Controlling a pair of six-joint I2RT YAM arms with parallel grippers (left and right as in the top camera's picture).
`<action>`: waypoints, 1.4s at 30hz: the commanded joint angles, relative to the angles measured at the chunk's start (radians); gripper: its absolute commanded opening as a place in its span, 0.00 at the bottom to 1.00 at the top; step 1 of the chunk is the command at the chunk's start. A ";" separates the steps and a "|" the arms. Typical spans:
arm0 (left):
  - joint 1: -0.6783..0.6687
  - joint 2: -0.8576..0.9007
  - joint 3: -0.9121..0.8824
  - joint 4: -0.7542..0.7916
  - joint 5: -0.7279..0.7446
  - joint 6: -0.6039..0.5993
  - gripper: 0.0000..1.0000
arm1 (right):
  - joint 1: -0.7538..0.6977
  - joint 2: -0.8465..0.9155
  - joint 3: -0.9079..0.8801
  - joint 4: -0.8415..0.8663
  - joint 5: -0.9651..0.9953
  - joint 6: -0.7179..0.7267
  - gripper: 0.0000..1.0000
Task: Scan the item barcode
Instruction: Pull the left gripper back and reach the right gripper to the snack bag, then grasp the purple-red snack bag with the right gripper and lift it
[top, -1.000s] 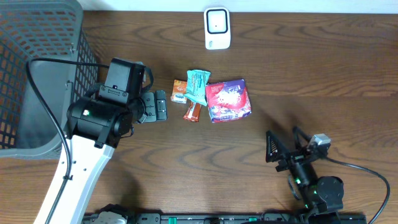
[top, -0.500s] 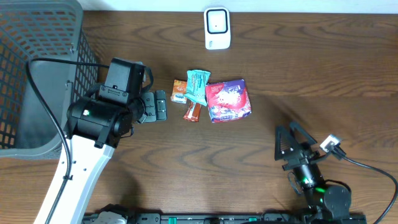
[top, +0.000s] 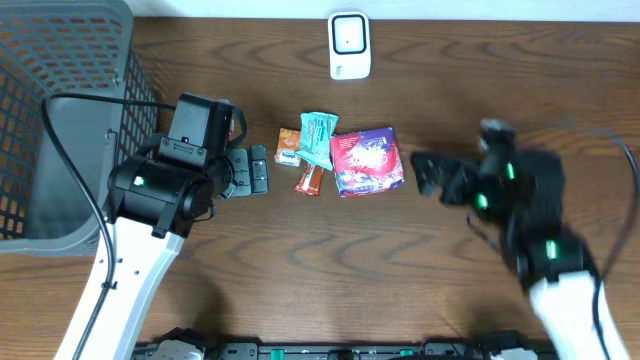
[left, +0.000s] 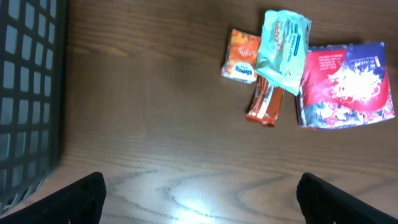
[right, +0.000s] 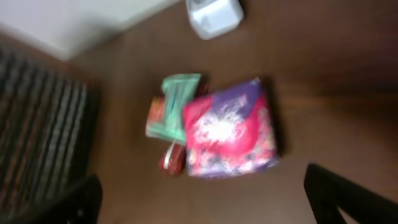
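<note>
left gripper (top: 257, 170): spread wide, empty, over the table (top: 500, 90) just left of the pile (top: 335, 158), not touching it. right gripper (top: 428, 174): blurred from overhead, fingers wide apart in wrist view, nothing pinched, just right of the bag (top: 367, 161).

Pile mid-table:
- red-purple bag on the right side
- teal pack (top: 318, 139) touching the bag's left edge
- orange pack (top: 289, 146) against the teal pack's left
- brown bar (top: 311, 180) poking out from under the teal pack's near end

Barcode side on any of them: cannot tell. White scanner (top: 349, 45) at far edge, beyond the pile, well apart from it. Grey basket (top: 60, 120) at far left.
</note>
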 joint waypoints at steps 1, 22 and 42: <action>0.005 0.005 0.002 -0.003 -0.009 0.006 0.98 | -0.007 0.187 0.175 -0.056 -0.198 -0.166 0.99; 0.005 0.005 0.002 -0.003 -0.009 0.006 0.98 | -0.037 0.806 0.253 0.069 -0.265 -0.285 0.85; 0.005 0.005 0.002 -0.003 -0.009 0.006 0.98 | -0.056 0.864 0.279 0.074 -0.478 -0.380 0.01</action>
